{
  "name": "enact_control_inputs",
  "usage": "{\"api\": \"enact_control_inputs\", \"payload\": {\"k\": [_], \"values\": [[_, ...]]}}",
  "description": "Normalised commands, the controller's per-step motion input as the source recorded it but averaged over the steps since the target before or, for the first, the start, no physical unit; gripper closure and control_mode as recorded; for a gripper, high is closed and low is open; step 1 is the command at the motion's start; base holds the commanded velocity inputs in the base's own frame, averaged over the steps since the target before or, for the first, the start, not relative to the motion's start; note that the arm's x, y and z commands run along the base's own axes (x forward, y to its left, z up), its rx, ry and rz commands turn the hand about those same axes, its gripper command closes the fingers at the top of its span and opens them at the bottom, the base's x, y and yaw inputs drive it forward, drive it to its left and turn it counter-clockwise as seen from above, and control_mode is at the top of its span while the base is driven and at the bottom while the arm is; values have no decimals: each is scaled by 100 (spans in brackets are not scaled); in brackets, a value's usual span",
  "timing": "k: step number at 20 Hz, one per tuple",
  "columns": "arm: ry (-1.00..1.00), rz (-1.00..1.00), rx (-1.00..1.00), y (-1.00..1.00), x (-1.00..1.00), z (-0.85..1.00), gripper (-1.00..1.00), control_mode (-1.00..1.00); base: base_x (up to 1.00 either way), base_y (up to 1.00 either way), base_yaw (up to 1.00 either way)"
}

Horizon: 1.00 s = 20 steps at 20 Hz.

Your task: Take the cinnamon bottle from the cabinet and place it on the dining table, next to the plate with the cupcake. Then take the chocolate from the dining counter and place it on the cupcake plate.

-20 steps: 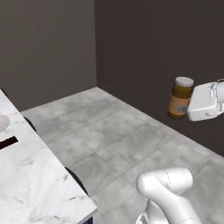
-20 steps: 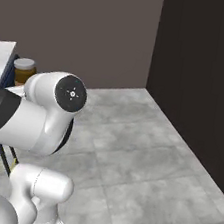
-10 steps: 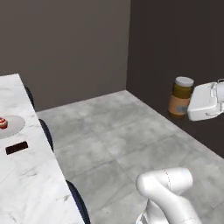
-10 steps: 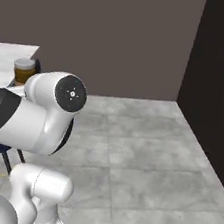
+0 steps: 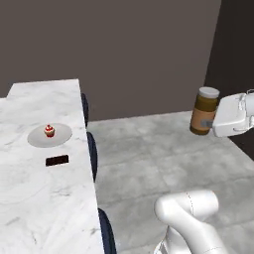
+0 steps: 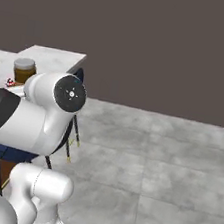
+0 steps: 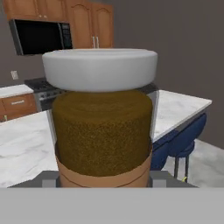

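On the left, the marble dining table [image 5: 44, 198] carries the plate [image 5: 37, 139] with the cupcake [image 5: 49, 131], the chocolate [image 5: 56, 160] just beside it; over at the right, the gripper [image 5: 211, 122] pinches the upright cinnamon bottle [image 5: 204, 111] above the floor.

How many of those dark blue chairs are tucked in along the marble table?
3 in the left base view, along the white marble table's right edge: one dark blue chair at the far end, one mid-way, one nearest the camera. Others may be hidden.
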Motion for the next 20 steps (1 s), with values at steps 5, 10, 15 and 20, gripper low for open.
{"api": "enact_control_inputs", "payload": {"k": [5,10,15,20], "values": [[0,0,0,0,0,0,100,100,60,-18,45],[0,0,0,0,0,0,100,100,56,-18,46],[0,0,0,0,0,0,100,100,41,-20,54],[0,0,0,0,0,0,100,100,33,-19,59]]}}
